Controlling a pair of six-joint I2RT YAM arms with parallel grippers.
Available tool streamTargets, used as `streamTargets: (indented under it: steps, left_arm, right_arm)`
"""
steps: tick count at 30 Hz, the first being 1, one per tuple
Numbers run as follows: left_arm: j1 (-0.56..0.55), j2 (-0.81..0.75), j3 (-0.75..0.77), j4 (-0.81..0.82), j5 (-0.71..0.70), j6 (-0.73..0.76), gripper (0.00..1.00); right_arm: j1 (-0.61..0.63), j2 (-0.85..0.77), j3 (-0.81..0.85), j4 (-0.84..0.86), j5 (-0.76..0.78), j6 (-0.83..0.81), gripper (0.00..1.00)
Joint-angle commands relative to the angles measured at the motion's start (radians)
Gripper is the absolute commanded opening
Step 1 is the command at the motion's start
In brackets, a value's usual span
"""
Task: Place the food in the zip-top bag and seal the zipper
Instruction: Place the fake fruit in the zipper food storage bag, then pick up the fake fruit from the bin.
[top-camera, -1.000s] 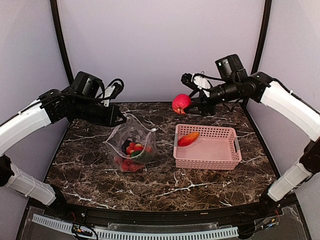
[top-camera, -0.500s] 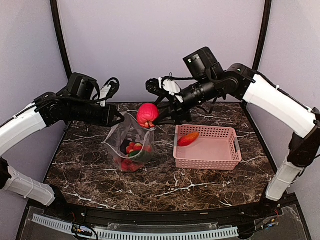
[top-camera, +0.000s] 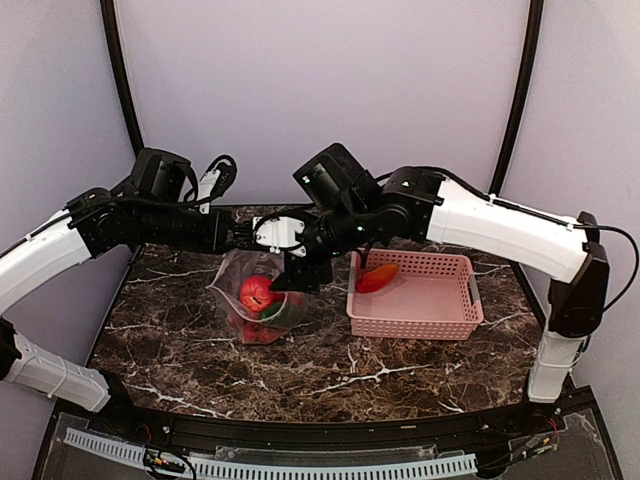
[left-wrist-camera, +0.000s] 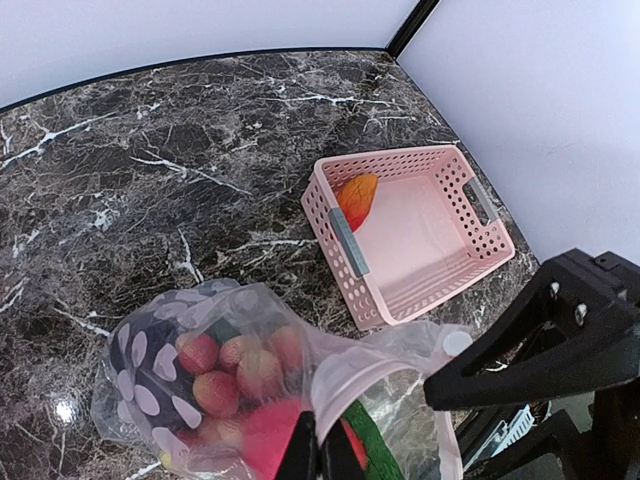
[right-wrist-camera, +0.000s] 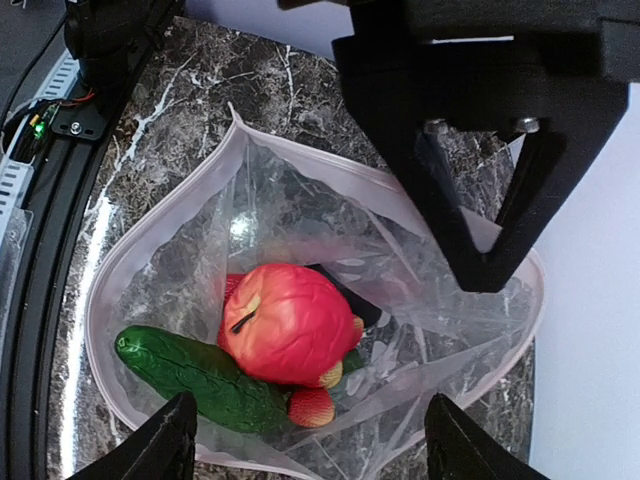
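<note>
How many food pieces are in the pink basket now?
1: the orange-red piece lies in the pink basket's far left corner. The left wrist view shows its whole floor, so none seems hidden.

Zip-top bag (right-wrist-camera: 292, 212) gapes open, holding red fruit (right-wrist-camera: 290, 320) and cucumber (right-wrist-camera: 195, 375).

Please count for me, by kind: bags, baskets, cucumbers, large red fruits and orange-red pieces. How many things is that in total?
Zip-top bag: 1
Pink basket: 1
Cucumber: 1
Large red fruit: 1
Orange-red piece: 1
Total: 5
</note>
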Motion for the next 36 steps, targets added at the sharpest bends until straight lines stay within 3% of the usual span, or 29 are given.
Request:
streamTargets:
  steps: [1,8,20,30,36]
  left_arm:
    - [-0.004,-0.034,-0.016,0.009,0.011,-0.003,0.01]
    - [-0.004,-0.034,-0.019,0.004,-0.003,0.009,0.01]
    - [-0.004,-0.053,-0.028,-0.020,-0.040,0.024,0.01]
    - [-0.004,-0.044,-0.029,-0.014,-0.041,0.036,0.01]
    - [-0.004,-0.036,-0.023,0.004,-0.029,0.035,0.01]
  right_arm:
    - [0.001,-0.049,0.024,0.070,0.049,0.024,0.77]
    - [-0.041,-0.167,-0.102,0.098,0.101,0.013,0.76]
    - [-0.335,-0.336,-0.326,0.130,0.031,0.022,0.70]
    - [-0.430,-0.366,-0.520,0.041,-0.022,-0.126,0.63]
    - [-0.455,-0.314,-0.546,0.026,-0.018,-0.199,0.58]
